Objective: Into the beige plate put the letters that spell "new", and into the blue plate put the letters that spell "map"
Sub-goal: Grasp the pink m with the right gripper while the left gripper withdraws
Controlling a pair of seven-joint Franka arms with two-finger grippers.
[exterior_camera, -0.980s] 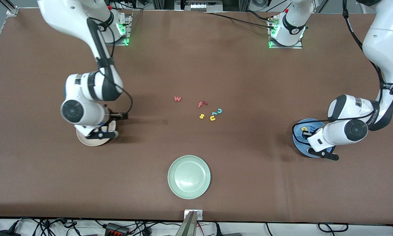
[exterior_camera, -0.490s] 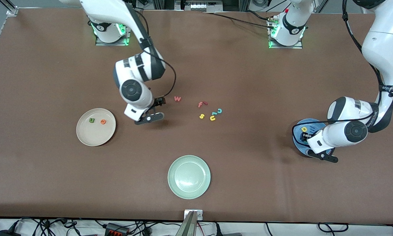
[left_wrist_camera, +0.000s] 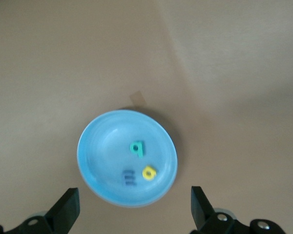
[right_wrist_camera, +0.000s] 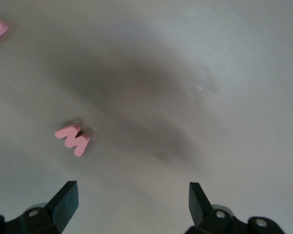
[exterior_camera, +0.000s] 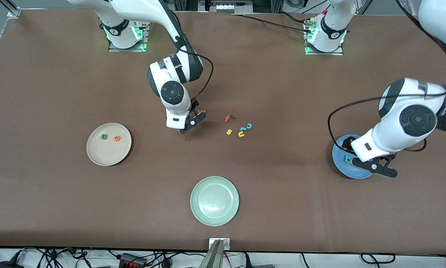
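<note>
We see the left gripper (exterior_camera: 371, 165) up over the blue plate (exterior_camera: 351, 171), its fingers (left_wrist_camera: 63, 214) spread wide and holding nothing. In the left wrist view that plate (left_wrist_camera: 95, 146) carries all three of its letters: the teal "p" (left_wrist_camera: 137, 148), the yellow "a" (left_wrist_camera: 149, 172) and the blue "m" (left_wrist_camera: 129, 178), lying close together but apart; from the front only the teal one (exterior_camera: 346, 159) shows beside the arm. The right gripper (exterior_camera: 193, 120) hangs over the table at mid-table, jaws wide and empty, with the pinkish-red "w" (exterior_camera: 201, 111) just beside it at about one o'clock; the right wrist view shows that letter (right_wrist_camera: 72, 139) flat on the bare tabletop. Toward the right arm's end sits the beige plate (exterior_camera: 96, 152), holding the green "n" (exterior_camera: 103, 136) and, at its three o'clock, the orange "e" (exterior_camera: 116, 138). The red "f" (exterior_camera: 228, 118), yellow "s" (exterior_camera: 228, 131), yellow "u" (exterior_camera: 241, 134) and teal "c" (exterior_camera: 249, 126) lie clustered mid-table. The pale green plate (exterior_camera: 198, 188) lies nearest the front camera.
</note>
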